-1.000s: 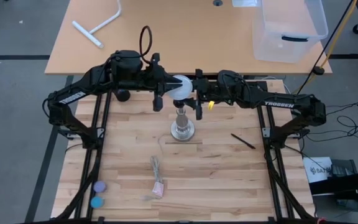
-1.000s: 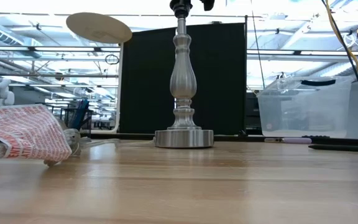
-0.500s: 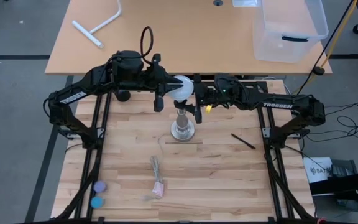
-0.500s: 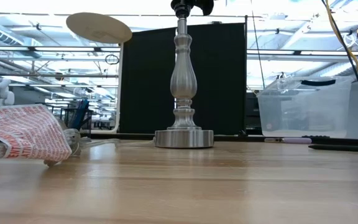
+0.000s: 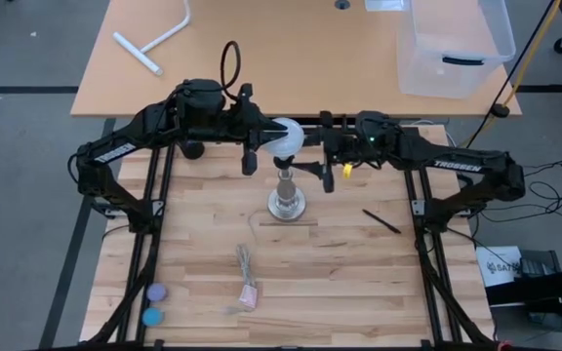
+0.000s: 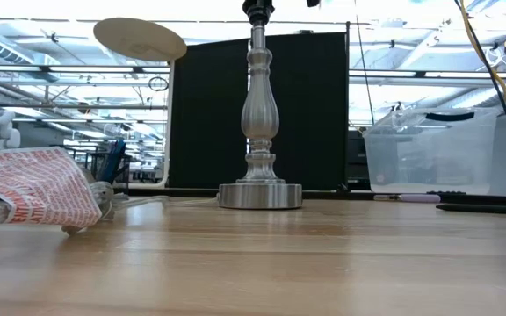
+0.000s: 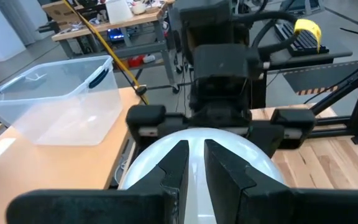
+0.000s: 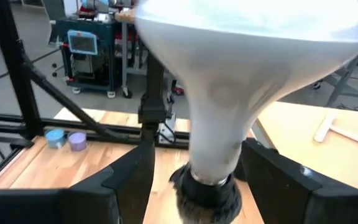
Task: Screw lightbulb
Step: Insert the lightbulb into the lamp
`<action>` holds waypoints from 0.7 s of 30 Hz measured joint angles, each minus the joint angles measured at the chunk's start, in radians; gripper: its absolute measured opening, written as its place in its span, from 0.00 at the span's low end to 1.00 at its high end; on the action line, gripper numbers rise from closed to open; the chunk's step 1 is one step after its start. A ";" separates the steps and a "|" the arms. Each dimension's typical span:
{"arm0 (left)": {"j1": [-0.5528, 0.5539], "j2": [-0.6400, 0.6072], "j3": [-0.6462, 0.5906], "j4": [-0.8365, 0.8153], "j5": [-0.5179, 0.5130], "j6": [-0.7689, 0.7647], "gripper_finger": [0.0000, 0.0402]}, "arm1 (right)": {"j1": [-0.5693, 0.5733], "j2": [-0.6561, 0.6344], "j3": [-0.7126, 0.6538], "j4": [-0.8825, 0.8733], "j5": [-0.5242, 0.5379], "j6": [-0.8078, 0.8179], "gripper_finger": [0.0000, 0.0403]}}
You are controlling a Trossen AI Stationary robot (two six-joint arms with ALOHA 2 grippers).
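Note:
The white lightbulb (image 5: 286, 136) stands upright on the silvery lamp post (image 5: 287, 200), its neck (image 8: 219, 143) running down into the black socket (image 8: 207, 190). My right gripper (image 8: 204, 180) is open. It comes level from the table's right, and its fingers stand on either side of the neck without touching it. My left gripper (image 7: 194, 162) reaches in from the table's left, its fingers almost together at the globe (image 7: 194, 152). In the low view the post (image 6: 260, 114) shows, but the bulb is above the picture. My left gripper lays its nearly shut fingertips (image 7: 180, 155) against the upper left side of the globe (image 7: 148, 162), coming from the table's left and slanting a little downward. The bulb stays upright in the socket. I cannot tell whether the tips press on it.
A black pen (image 5: 381, 221) lies right of the post's base. A red-and-white packet (image 5: 249, 292) with a cord and two small discs (image 5: 153, 303) lie toward the near edge. On the far table are a clear bin (image 5: 452, 44) and a white T-shaped tube (image 5: 154, 44).
My right gripper has drawn back from the bulb toward the table's right edge, and its fingers now stand wider apart. The bulb and post have stayed where they were.

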 joint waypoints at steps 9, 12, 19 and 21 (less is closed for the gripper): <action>0.000 0.000 -0.001 0.006 0.000 0.003 0.14 | 0.000 -0.089 0.000 -0.127 0.000 -0.028 0.56; 0.000 0.000 -0.001 0.013 0.000 0.004 0.14 | 0.001 -0.097 0.000 -0.129 0.000 -0.028 0.54; -0.010 0.002 -0.003 0.037 -0.003 0.009 0.14 | 0.012 -0.096 0.000 -0.135 0.001 -0.028 0.49; -0.015 0.002 -0.003 0.040 -0.009 0.011 0.14 | 0.012 -0.095 0.000 -0.135 0.001 -0.028 0.48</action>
